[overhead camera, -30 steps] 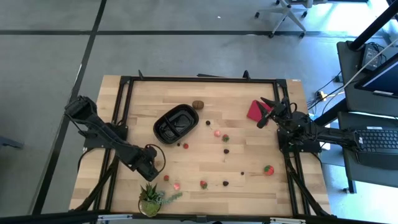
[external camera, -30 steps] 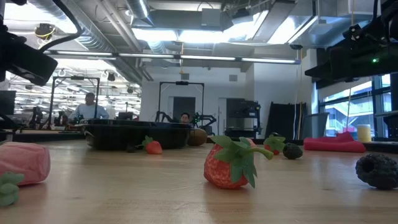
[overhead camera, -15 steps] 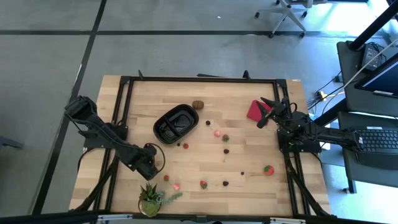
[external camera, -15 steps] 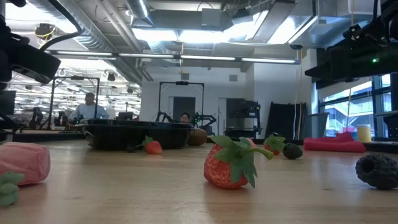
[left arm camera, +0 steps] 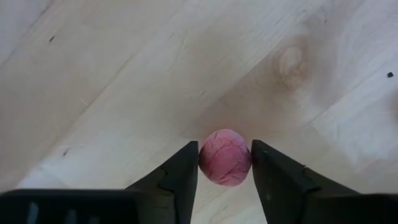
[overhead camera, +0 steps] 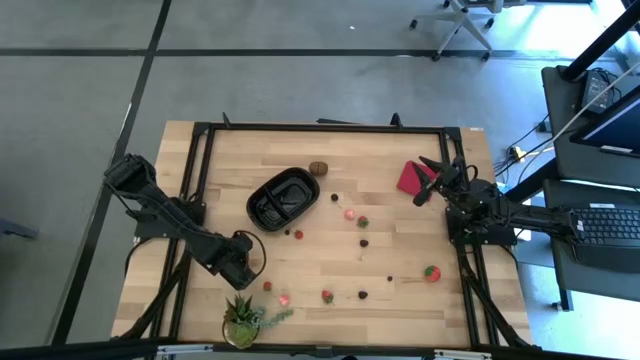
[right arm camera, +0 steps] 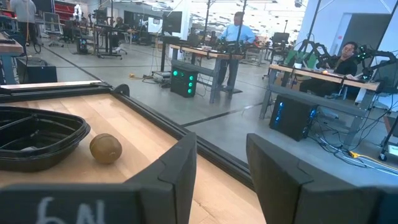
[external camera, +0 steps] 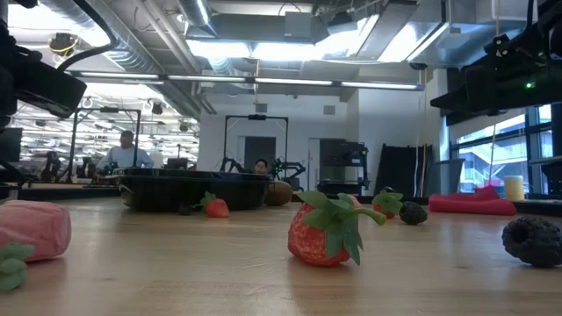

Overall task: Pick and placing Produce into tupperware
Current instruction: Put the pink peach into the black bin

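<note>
L gripper (left arm camera: 224, 167) near desk (overhead camera: 400, 225) front-left corner, fingers (left arm camera: 180, 174) touching both sides of a small pink-red fruit (left arm camera: 224, 157) w/ tupperware (overhead camera: 282, 197) well apart toward center, R gripper (right arm camera: 221, 168) idle, part-open over back-right; round piece may squirt out if grip's off-center.

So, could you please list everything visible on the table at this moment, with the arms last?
tupperware: one, black, table middle-left.
brown round piece: one, just beyond the tupperware.
strawberries: several, red with green tops, scattered across the table's middle and near edge.
dark berries: a few, among the strawberries.
pink ball: one, between the left gripper's fingers.
red flat object: one, near the right gripper.
potted plant: one, green, near edge.
left gripper: closing around the pink ball.
right gripper: empty, raised at the table's right.
</note>
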You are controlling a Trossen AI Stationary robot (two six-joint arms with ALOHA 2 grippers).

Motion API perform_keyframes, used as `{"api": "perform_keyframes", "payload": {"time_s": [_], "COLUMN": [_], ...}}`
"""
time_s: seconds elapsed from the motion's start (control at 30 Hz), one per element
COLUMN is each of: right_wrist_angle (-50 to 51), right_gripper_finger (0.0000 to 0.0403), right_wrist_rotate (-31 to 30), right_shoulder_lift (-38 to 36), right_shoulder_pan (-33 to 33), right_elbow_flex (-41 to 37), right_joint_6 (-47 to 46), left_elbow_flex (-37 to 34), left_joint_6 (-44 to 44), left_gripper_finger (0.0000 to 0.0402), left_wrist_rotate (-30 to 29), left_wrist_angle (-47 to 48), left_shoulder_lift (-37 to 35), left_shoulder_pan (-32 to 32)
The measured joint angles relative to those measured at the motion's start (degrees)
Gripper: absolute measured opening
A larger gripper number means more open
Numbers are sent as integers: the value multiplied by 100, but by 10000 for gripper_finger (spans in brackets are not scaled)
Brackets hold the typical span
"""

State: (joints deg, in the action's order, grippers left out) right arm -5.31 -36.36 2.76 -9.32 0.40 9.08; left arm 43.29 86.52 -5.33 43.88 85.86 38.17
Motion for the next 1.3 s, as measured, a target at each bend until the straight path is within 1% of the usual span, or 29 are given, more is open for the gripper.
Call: {"api": "perform_keyframes", "payload": {"time_s": [0.1,0.3,0.53,0.6,0.77,0.93,1.07,1.2,1.27,1.3], "right_wrist_angle": [1,1,2,3,1,1,-2,-6,-4,-4], "right_gripper_finger": [142,142,142,142,142,142,142,142,142,142], "right_wrist_rotate": [0,2,0,0,0,0,0,2,1,2], "right_shoulder_lift": [-2,-2,-1,-2,0,0,0,0,-1,0], "right_shoulder_pan": [2,2,1,0,2,2,2,2,2,2], "right_elbow_flex": [0,-2,-1,0,0,-1,0,0,0,0], "right_joint_6": [0,0,0,0,0,0,0,0,0,0], "left_elbow_flex": [0,0,0,0,0,-2,10,285,472,579], "left_joint_6": [-3,-9,-39,-206,-832,-1783,-2497,-3041,-3433,-3662], "left_gripper_finger": [132,119,87,75,53,57,55,45,45,47], "left_wrist_rotate": [15,273,307,204,-188,-420,-405,-149,-208,-334], "left_wrist_angle": [0,17,74,74,71,18,-121,-101,-90,-91], "left_shoulder_lift": [0,-4,-4,-4,-4,-4,-99,-400,-587,-683], "left_shoulder_pan": [0,0,-3,-15,-201,-669,-1093,-1380,-1463,-1506]}}
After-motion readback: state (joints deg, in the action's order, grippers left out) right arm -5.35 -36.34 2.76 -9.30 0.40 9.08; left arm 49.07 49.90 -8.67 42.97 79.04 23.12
